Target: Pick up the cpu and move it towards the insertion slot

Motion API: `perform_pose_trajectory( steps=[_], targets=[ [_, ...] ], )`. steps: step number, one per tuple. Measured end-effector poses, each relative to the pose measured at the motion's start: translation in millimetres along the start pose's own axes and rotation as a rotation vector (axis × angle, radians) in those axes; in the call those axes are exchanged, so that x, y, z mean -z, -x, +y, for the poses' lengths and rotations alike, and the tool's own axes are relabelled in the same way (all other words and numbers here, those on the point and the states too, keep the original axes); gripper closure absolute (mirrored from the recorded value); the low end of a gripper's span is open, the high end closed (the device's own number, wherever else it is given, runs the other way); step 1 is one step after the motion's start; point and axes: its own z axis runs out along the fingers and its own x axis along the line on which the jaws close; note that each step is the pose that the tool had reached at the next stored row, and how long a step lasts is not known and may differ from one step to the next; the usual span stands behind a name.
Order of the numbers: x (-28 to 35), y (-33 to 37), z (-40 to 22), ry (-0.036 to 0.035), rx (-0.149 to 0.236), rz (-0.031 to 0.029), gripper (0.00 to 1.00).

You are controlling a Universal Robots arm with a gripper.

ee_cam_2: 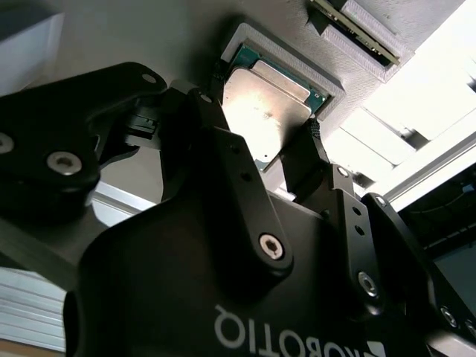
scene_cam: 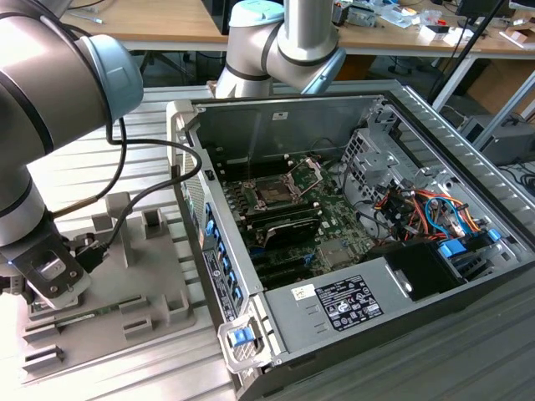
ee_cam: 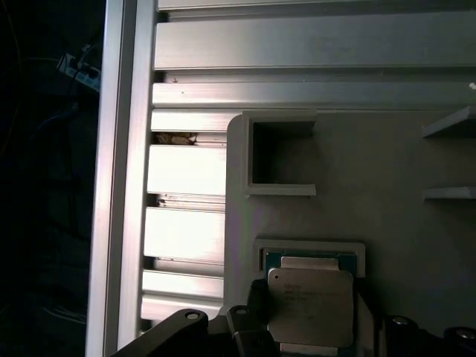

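cpu (ee_cam: 310, 305) sat in the square recess of the grey tray (ee_cam: 372, 156), gripper (ee_cam_2: 264, 108) pinched narrow on its two opposite edges, insertion slot (scene_cam: 274, 194) well apart inside the open pc case (scene_cam: 276, 125), metal frame swung up

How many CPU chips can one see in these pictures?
1. The cpu lies in the grey tray's square recess, directly at the claw, in both wrist views. Another may be hidden elsewhere.
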Motion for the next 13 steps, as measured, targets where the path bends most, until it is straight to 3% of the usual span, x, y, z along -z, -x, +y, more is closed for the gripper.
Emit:
perform_pose_trajectory(
  steps=[13],
  targets=[
    [2.2, 0.0, 0.1, 0.0004, 0.0, 0.0, 0.45]
  ],
)
